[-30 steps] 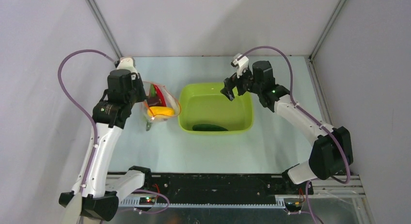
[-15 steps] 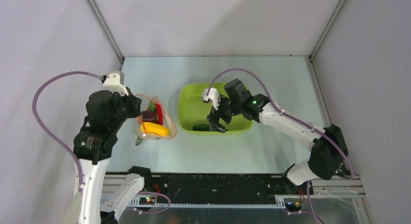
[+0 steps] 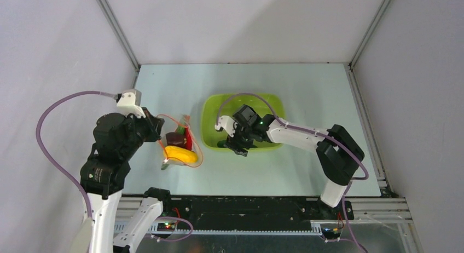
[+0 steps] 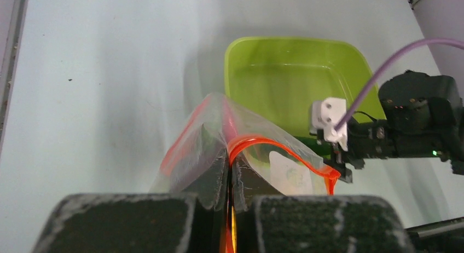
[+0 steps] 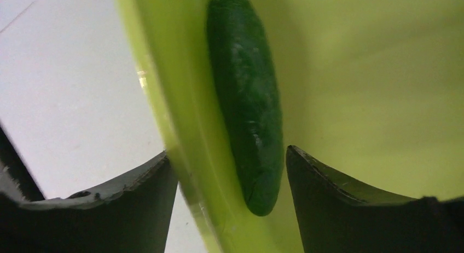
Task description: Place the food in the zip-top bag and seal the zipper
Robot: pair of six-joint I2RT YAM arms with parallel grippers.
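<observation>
The right end effector (image 5: 227, 154) is hanging spread wide, with the green cucumber (image 5: 246, 110) and the lime-green tray's (image 5: 372, 72) wall lying between its fingers, seemingly untouched. The left end effector (image 4: 228, 179) is clenching the zip-top bag (image 4: 189, 151) at its orange-red zipper (image 4: 262, 142). A yellow banana (image 3: 179, 153) and a red chili (image 3: 187, 137) are sitting inside the bag, just beyond this end effector.

Pale table (image 3: 306, 86); green tray (image 3: 244, 96) mid-table; zip-top bag (image 3: 180, 146) just left.

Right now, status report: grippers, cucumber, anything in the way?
Left gripper shut on zip-top bag at its mouth edge. Right gripper open around cucumber. Wall of tray also between the jaws.
</observation>
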